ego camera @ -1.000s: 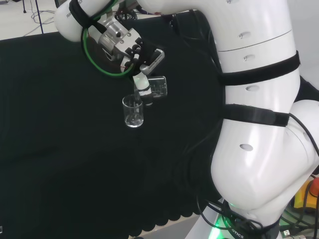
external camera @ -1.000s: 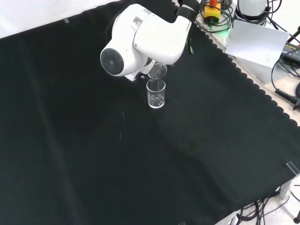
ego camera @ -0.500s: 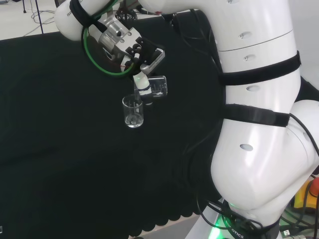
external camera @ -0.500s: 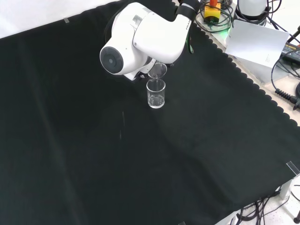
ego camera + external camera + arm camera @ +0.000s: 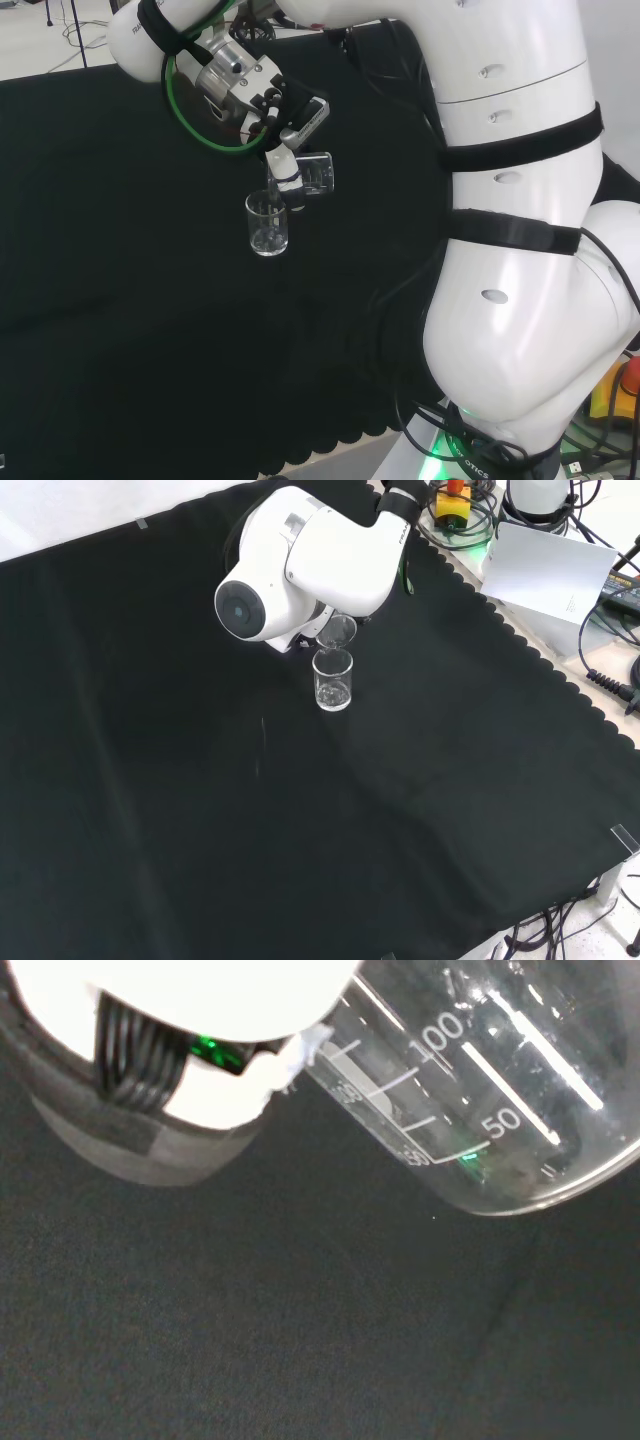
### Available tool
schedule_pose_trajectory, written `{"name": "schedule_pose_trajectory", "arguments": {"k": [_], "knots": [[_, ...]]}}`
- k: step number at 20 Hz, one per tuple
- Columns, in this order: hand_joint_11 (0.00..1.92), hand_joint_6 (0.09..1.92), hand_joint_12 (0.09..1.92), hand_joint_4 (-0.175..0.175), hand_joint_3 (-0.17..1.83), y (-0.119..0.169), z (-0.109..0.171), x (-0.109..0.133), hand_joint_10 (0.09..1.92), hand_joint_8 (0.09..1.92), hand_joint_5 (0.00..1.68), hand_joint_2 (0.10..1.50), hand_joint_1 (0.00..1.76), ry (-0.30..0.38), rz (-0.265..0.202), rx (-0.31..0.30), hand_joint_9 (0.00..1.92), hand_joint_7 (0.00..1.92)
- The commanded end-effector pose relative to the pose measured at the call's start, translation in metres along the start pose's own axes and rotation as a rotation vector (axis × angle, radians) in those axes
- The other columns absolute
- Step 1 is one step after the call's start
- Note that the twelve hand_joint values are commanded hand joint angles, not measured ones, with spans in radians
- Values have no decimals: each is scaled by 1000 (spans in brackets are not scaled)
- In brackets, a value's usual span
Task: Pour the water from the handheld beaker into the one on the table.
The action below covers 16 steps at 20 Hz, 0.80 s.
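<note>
Cloth: the bench is being covered by a matte black cloth [image 5: 200, 830], faintly creased, with a scalloped edge along the right of the front view.

Arm: big smooth white links [image 5: 510, 250] banded with black straps are being seen at the right of the head view; in the front view a rounded white link with a round grey cap [image 5: 300, 565] is standing before the hand.

Hand: the black and white hand [image 5: 285, 150], a green cable looped beside it, is being curled round the handheld beaker [image 5: 316, 172]; in the wrist view a blurred white part of the hand with black ribbing [image 5: 190, 1020] is being shown touching the glass.

Handheld beaker: a clear cylinder printed with white graduation lines [image 5: 480, 1090] is being held tipped on its side, its mouth [image 5: 337, 631] directed down over the table beaker. Whether water is running cannot be told.

Table beaker: a small clear straight-walled beaker [image 5: 267, 224] is being left upright on the cloth, just below the handheld one; in the front view [image 5: 333, 680] glints are being shown near its base, but its fill cannot be told.
</note>
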<state>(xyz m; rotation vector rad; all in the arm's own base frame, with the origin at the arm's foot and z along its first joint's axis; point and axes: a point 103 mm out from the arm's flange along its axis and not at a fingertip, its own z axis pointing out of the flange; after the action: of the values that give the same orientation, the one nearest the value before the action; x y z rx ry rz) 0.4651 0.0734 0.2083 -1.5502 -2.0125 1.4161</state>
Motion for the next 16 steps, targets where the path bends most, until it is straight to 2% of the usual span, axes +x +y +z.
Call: {"name": "schedule_pose_trajectory", "arguments": {"k": [1,5,11,16], "knots": [[1453,664,603,-175,640,0,-2,3,87,654,1258,666,1308,-1,1,-8,1711,1304],[1453,665,603,-175,640,0,-1,1,87,655,1258,666,1308,8,-5,-24,1711,1304],[1453,666,603,-175,641,-4,-14,17,87,656,1257,666,1308,14,-11,-46,1711,1303],[1454,667,603,-175,642,-3,-15,17,87,657,1257,666,1308,51,-30,-69,1712,1303]]}}
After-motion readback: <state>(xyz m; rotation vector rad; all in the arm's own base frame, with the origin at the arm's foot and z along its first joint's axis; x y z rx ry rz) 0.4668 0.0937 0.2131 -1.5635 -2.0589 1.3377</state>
